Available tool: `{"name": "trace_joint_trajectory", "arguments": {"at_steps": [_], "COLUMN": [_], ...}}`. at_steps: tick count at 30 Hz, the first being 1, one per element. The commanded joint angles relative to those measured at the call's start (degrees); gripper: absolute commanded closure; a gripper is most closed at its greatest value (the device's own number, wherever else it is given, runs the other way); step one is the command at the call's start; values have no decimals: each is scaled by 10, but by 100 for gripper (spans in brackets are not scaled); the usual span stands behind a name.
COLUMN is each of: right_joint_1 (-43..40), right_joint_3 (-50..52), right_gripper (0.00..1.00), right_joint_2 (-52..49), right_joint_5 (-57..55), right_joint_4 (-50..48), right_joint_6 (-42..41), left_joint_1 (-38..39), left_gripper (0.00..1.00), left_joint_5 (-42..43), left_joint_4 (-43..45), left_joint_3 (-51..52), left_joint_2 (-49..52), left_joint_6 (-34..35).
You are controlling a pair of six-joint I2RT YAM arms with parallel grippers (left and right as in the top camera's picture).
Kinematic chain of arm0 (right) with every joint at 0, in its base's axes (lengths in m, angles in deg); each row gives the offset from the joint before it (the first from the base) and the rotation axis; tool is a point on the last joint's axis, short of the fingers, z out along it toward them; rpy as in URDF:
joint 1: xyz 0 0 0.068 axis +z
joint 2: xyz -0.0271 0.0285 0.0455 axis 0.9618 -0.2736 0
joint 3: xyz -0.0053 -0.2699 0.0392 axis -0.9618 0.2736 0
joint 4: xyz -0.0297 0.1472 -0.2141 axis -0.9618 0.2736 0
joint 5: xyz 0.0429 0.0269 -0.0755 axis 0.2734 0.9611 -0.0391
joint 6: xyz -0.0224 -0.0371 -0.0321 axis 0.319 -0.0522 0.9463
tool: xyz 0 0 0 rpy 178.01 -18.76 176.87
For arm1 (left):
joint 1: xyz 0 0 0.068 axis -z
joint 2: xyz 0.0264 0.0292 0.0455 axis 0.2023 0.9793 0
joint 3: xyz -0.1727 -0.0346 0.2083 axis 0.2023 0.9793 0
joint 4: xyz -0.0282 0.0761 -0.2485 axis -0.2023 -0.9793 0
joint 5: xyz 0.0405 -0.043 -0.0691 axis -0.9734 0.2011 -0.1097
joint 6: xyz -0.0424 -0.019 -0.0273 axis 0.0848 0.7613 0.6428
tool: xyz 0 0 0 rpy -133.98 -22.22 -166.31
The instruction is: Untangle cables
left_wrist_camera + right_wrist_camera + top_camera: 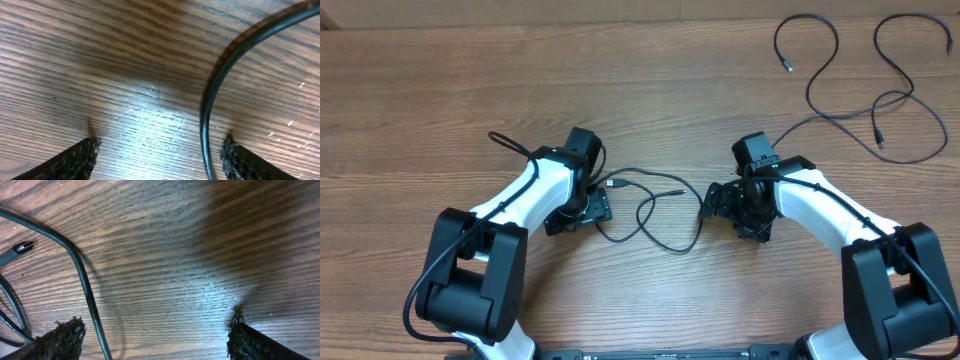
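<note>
Black cables (650,215) lie looped between your arms. The left gripper (160,150) and right gripper (157,330) are both spread, a strand inside each, beside one finger; centre it before you close.

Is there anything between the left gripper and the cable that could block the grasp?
Nothing visible does. In the left wrist view the left gripper is open over the bare table, and the cable runs between its fingers, close to one of them.
</note>
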Motion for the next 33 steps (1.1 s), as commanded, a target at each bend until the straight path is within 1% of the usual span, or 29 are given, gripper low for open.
{"name": "trace_joint_trajectory", "arguments": {"at_steps": [1, 2, 5, 8, 10, 14, 16, 21, 27, 33], "right_joint_1": [3, 3, 3, 3, 3, 4, 8, 43, 88, 90], "right_joint_3": [7, 7, 7, 7, 7, 7, 7, 7, -3, -5], "right_gripper": [17, 23, 27, 28, 28, 28, 32, 35, 31, 30], "right_joint_2": [-5, -5, -5, -5, -5, -5, -5, -5, -5, -5], "right_joint_5": [-5, -5, -5, -5, -5, -5, -5, -21, -55, -55], "right_joint_4": [2, 3, 4, 4, 4, 5, 7, 0, -3, -5], "right_joint_6": [11, 12, 13, 13, 13, 13, 13, 13, 13, 13], "left_joint_1": [7, 7, 7, 7, 7, 7, 7, 7, 7, 7], "left_gripper": [24, 28, 30, 37, 39, 39, 39, 39, 39, 38], "left_joint_5": [-27, -27, -26, -26, -26, -26, -26, -17, -7, -7], "left_joint_4": [-7, -6, -5, -4, -3, 3, 5, 8, 12, 12], "left_joint_3": [7, 7, 7, 7, 7, 8, 8, 8, 8, 8], "left_joint_2": [26, 26, 26, 26, 27, 36, 41, 49, 49, 49], "left_joint_6": [-5, -5, -5, -5, -5, -5, -5, -4, -5, -5]}}
